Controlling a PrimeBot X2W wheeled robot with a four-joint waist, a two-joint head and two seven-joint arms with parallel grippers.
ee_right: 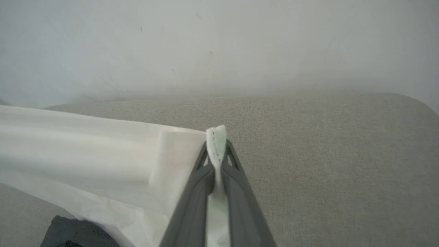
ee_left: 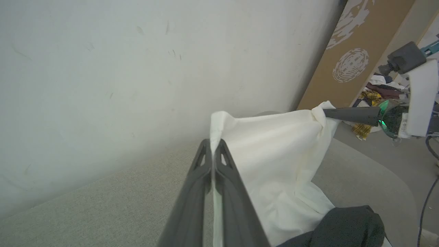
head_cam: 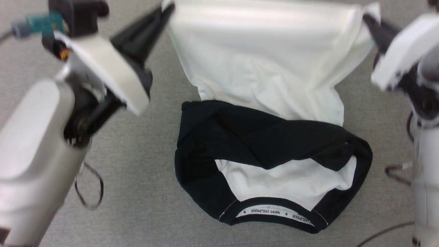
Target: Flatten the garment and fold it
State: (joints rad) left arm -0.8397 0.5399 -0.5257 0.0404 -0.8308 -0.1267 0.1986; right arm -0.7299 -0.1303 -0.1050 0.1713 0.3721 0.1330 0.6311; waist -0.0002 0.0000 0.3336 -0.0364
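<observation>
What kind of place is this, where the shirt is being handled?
Probably a robot test room or workshop, not a home: a grey cloth-covered table against a bare white wall, a brown board leaning there, and a heap of mixed clothes at its foot.

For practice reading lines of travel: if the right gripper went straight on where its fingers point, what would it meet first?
Likely the grey surface past the garment that the right gripper pinches; skimming over that, the white wall. Depth unclear.
</observation>
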